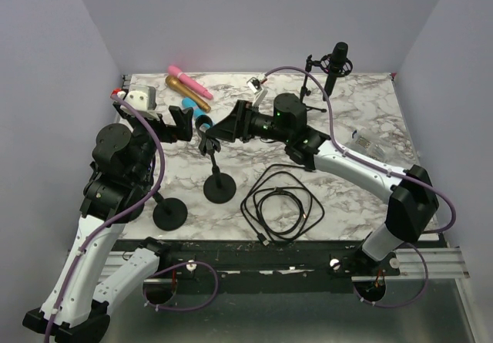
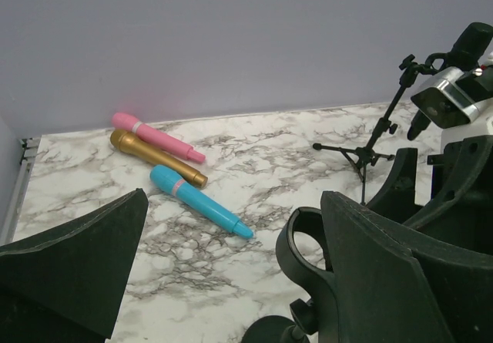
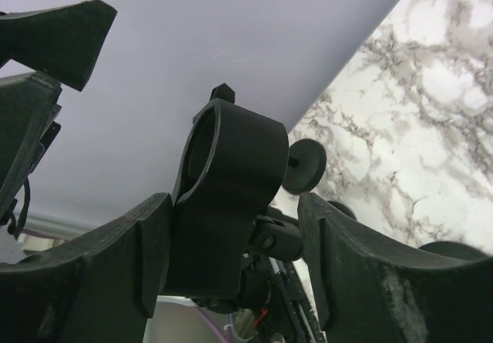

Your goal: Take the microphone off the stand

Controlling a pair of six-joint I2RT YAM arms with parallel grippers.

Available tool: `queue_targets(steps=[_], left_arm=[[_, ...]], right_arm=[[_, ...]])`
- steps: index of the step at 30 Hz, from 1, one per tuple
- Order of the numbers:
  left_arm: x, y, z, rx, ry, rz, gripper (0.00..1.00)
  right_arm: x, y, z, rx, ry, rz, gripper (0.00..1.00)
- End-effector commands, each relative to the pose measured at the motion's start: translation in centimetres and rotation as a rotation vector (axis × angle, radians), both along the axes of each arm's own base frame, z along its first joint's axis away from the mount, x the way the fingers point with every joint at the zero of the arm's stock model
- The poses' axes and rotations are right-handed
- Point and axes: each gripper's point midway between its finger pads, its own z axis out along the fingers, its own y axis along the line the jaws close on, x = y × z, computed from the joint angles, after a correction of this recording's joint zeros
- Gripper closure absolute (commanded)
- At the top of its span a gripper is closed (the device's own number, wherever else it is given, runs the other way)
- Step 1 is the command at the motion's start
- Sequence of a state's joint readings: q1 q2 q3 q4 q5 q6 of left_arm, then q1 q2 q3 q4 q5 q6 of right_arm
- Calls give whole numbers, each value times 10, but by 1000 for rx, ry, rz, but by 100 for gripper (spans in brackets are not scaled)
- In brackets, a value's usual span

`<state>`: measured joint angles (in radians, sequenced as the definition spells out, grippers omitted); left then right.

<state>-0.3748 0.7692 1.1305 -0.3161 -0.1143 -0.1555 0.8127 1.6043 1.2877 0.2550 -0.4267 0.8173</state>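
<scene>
marble table (image 2: 293, 150), slim blue microphone (image 2: 199, 201)

Robot lab: walled-in marble table (image 1: 354, 196)

top: overhead, far | wrists: close, low | shared: stand clip (image 3: 231, 196)

Our left arm (image 1: 115, 166) and right arm (image 1: 362, 169) pair white link shells with black joint housings, a purple cable (image 1: 160, 169) trailing along each. A green light (image 1: 275, 114) glows on the right wrist, and our fingers (image 3: 362, 281) are matte black wedges.
</scene>
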Motion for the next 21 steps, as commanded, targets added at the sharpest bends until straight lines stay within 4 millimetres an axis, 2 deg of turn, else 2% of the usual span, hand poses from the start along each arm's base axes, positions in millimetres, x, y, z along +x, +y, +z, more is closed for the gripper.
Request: queue_targets(steps=[1, 5, 13, 17, 21], left_arm=[[-2, -4, 5, -12, -6, -24, 2], [-2, -3, 4, -13, -8, -24, 2], [-3, -5, 5, -17, -8, -32, 2], [-2, -6, 4, -18, -3, -36, 2], [1, -8, 1, -16, 6, -39, 2]], right_arm=[[8, 7, -18, -46, -2, -22, 34], [9, 2, -52, -98, 44, -43, 40], [-6, -19, -139, -231, 178, -68, 43], [-5, -27, -171, -296, 201, -104, 43], [-2, -25, -188, -337, 210, -99, 42]])
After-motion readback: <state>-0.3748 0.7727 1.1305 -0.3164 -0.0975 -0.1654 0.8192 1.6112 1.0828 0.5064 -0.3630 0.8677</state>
